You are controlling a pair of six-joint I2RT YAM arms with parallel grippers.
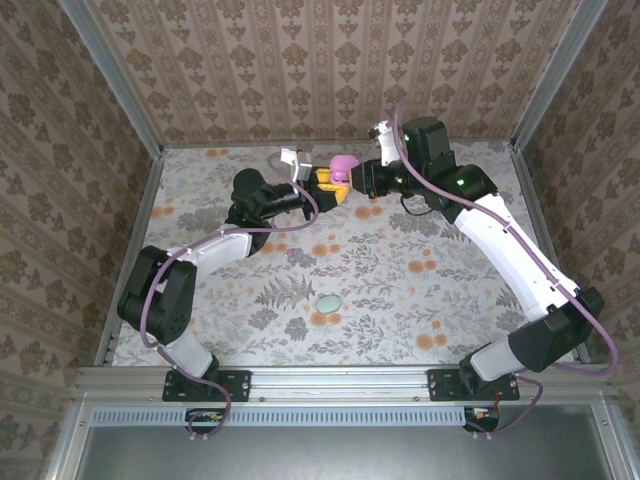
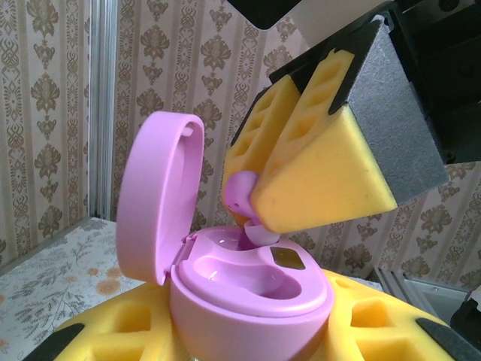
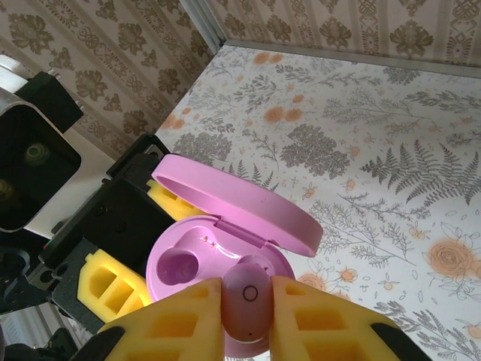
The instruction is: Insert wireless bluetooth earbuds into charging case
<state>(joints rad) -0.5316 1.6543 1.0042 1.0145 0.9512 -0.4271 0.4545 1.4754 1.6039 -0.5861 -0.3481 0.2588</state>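
Observation:
My left gripper (image 2: pixel 248 335) is shut on the base of a pink oval charging case (image 2: pixel 252 289), held upright with its lid (image 2: pixel 158 195) hinged open. The right gripper (image 3: pixel 248 320) is shut on a pinkish earbud (image 3: pixel 248 301) between its yellow foam pads (image 2: pixel 323 165). The earbud's tip (image 2: pixel 259 233) dips into the case's far socket, and the near socket (image 3: pixel 179 267) is empty. From above, both grippers meet at the case (image 1: pixel 344 163) at the back middle of the table.
A mint oval case (image 1: pixel 328 302) lies shut on the floral table surface, near the middle front. A tiny pale object (image 1: pixel 294 256) lies on the table behind it to the left. Patterned walls with metal rails (image 1: pixel 130 110) enclose the table.

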